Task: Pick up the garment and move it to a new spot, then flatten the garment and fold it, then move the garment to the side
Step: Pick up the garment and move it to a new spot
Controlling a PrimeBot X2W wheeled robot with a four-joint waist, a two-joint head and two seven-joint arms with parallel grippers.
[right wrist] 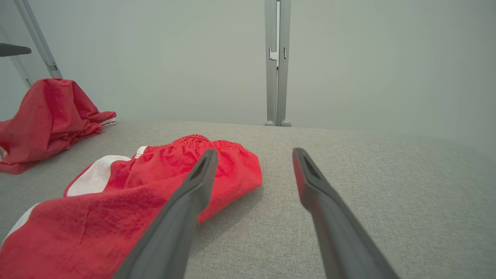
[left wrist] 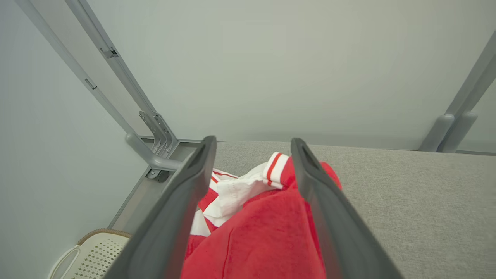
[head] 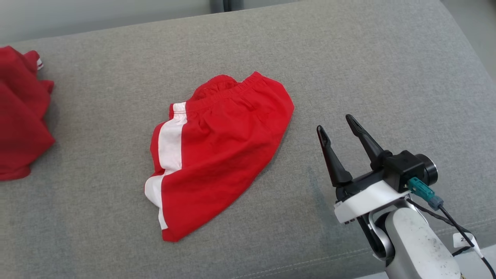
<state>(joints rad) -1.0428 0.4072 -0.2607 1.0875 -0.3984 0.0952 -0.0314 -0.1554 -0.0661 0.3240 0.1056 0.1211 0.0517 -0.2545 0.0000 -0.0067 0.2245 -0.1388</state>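
Observation:
Red shorts (head: 221, 155) with a white side stripe lie flat at the middle of the grey cushion; the right wrist view has them (right wrist: 155, 182) low on its left. A second, crumpled red garment (head: 21, 116) with white striped trim lies at the cushion's far left edge (right wrist: 50, 112). My left gripper (left wrist: 252, 141) is open right over this crumpled garment (left wrist: 252, 224), whose cloth lies between and below the spread fingers. My right gripper (head: 333, 123) stands open just to the right of the shorts, above the cushion, with nothing between its fingers (right wrist: 254, 151).
The grey cushioned surface (head: 348, 58) stretches bare to the right and back. Grey metal frame posts (right wrist: 276, 62) rise behind it against a pale wall, and another post (left wrist: 155, 131) stands at the left corner. A white perforated basket (left wrist: 93, 252) sits on the floor beyond the left edge.

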